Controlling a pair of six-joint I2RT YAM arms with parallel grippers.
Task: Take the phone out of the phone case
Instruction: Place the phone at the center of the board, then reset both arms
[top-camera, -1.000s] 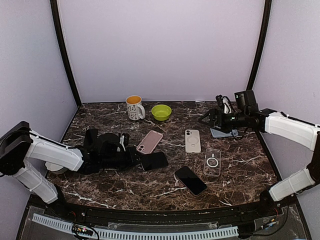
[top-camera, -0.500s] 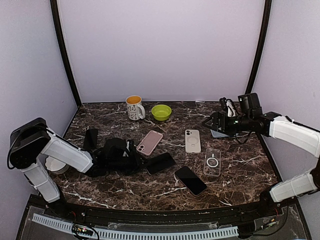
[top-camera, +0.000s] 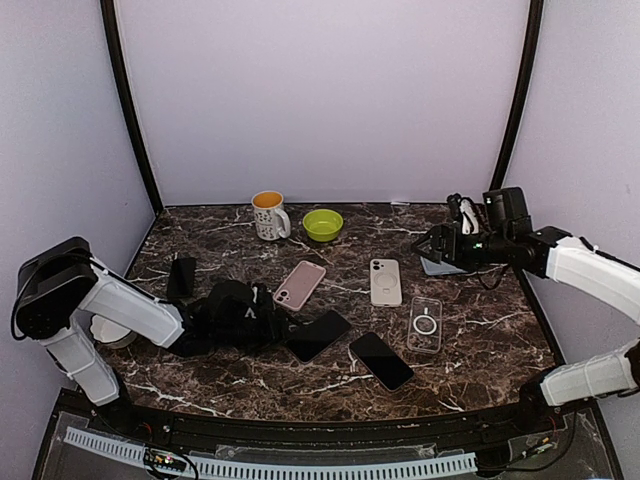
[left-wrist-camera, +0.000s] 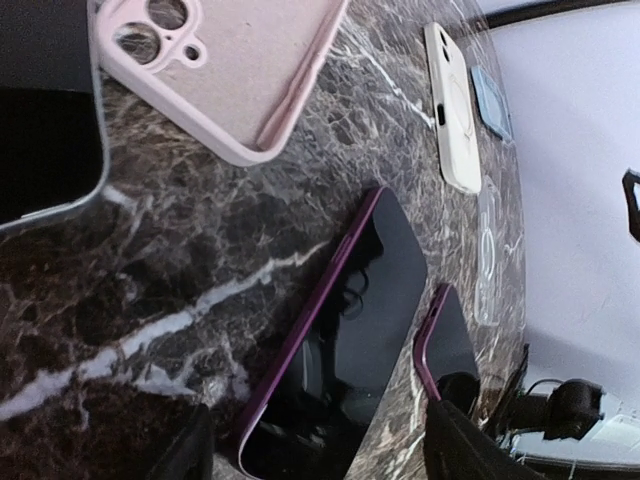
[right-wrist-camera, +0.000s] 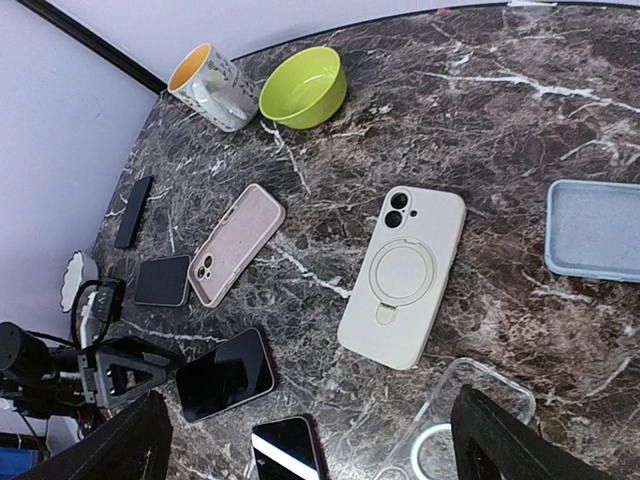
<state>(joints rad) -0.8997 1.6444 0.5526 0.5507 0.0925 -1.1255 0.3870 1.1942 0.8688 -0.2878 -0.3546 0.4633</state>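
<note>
Left jaws released and empty; phone (left-wrist-camera: 350, 330) lies flat on worktop (top-camera: 480, 330) just ahead, long axis running away from them. Right jaws also spread, well apart, so left pair nearer.

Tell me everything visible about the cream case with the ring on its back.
The cream case lies flat, back up, on the marble table, touching nothing else. It looks like matte silicone, with rounded corners, a round ring stand centred on its back and two dark camera openings in one corner. Whether a phone is inside cannot be told.
</note>
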